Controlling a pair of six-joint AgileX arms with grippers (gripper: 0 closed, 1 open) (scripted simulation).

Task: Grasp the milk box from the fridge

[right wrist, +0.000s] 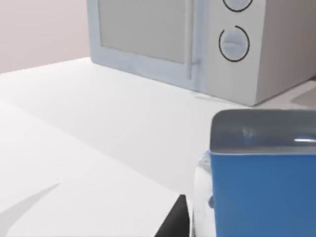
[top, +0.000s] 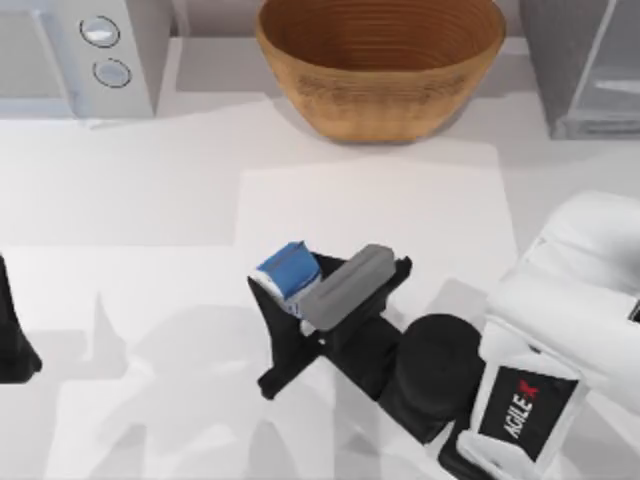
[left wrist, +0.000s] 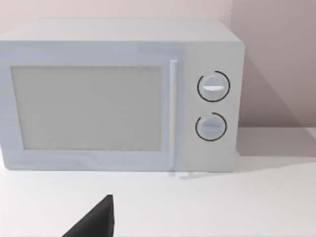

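Note:
The milk box (top: 288, 272), a small blue carton with white sides, is over the middle of the table, well away from the fridge (top: 590, 70), the grey appliance at the back right. My right gripper (top: 300, 292) reaches in from the front right and is shut on the carton, a black finger on either side. The right wrist view has the milk box (right wrist: 261, 192) very close, with its blue face and greyish top. My left arm (top: 12, 340) stays parked at the table's left edge; a dark part of its gripper (left wrist: 94, 222) shows in the left wrist view.
A large woven basket (top: 380, 60) stands at the back centre. A white microwave (top: 90, 50) with two round knobs is at the back left, also seen as the microwave (left wrist: 118, 94) facing the left wrist. The white table (top: 150, 200) spreads between them.

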